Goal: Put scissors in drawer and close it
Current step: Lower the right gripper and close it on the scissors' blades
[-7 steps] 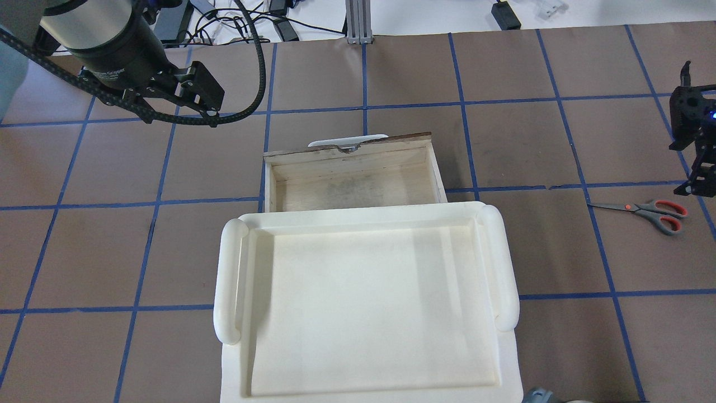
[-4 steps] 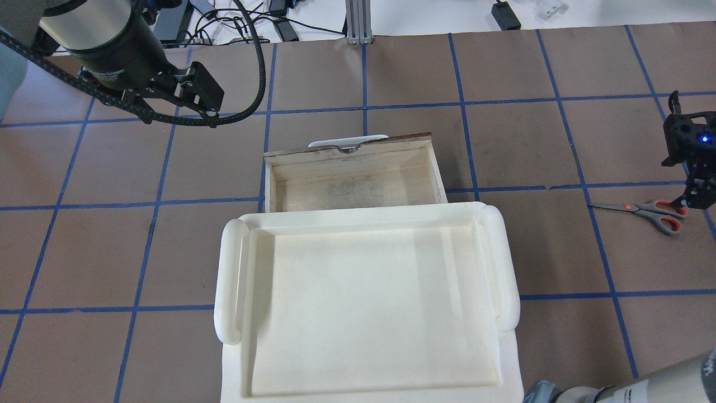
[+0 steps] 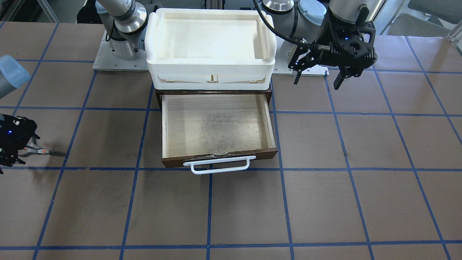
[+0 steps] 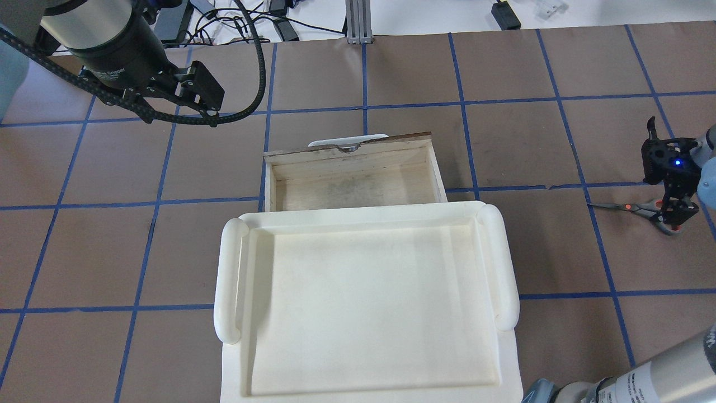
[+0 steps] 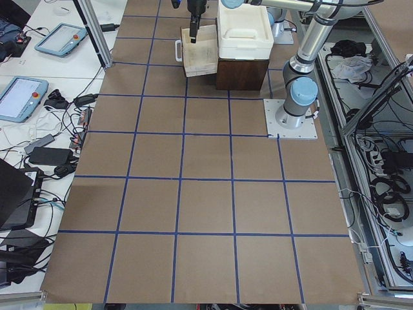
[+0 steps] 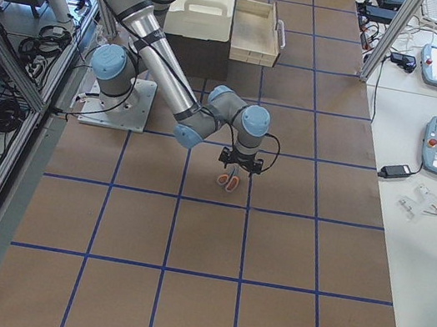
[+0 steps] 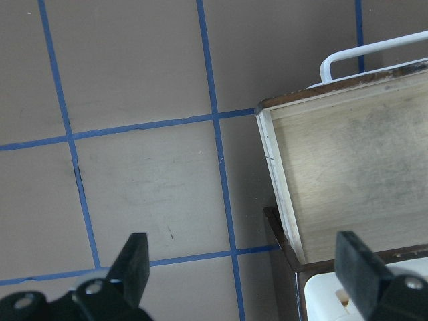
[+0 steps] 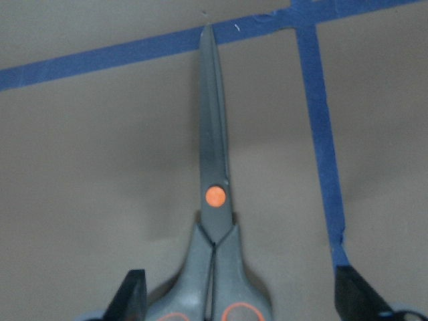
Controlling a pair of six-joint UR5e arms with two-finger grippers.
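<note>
The scissors (image 8: 215,200) lie flat on the brown table at its right side, closed, blades (image 4: 607,205) pointing toward the drawer. My right gripper (image 8: 244,297) is low over their grey, orange-lined handles and open, one finger on each side of them. It also shows in the overhead view (image 4: 674,215) and the front view (image 3: 14,155). The dark-brown drawer (image 4: 352,179) is pulled open and empty, its white bar handle (image 3: 216,165) facing away from the robot. My left gripper (image 4: 196,92) is open and empty, hovering left of the drawer.
A white plastic tray (image 4: 235,268) sits on top of the dark cabinet that holds the drawer. The cabinet's corner (image 7: 281,227) is at the lower right of my left gripper's view. Blue tape lines grid the brown table. Cables and chargers lie beyond the far edge.
My right gripper has moved left and down from beside the scissors to over their handles. The left arm has barely moved. The scissors and drawer have not shifted.
</note>
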